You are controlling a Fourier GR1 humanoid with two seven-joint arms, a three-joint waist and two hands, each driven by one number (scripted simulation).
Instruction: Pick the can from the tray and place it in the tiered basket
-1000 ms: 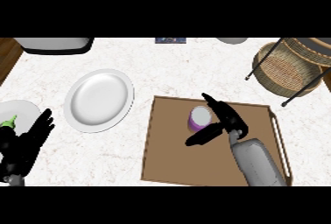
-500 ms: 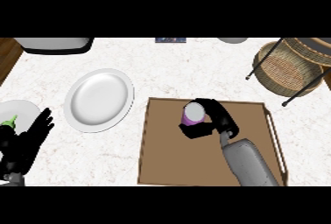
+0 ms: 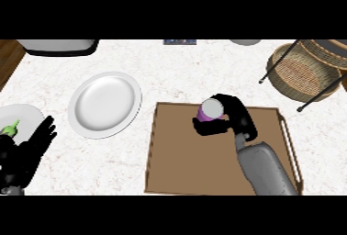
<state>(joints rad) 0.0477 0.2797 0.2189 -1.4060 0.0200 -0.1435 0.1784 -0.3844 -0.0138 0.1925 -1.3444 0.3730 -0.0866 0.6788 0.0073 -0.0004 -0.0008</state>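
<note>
A purple can (image 3: 210, 110) with a pale top is held over the far part of the brown tray (image 3: 183, 165). My right hand (image 3: 230, 120) is shut on it, thumb and fingers wrapped round its sides, hiding most of its body. The tiered wicker basket (image 3: 301, 69) on black legs stands at the far right, well apart from the can. My left hand (image 3: 24, 153) rests open at the lower left edge, fingers up.
A white plate (image 3: 105, 103) lies left of the tray. A second plate (image 3: 17, 119) with a green thing on it sits at the far left. A grey appliance (image 3: 58, 46) stands at the back left, and wooden floor shows beyond the counter's left edge.
My right hand closed round the can and has moved it toward the tray's far edge. The left hand has hardly moved.
</note>
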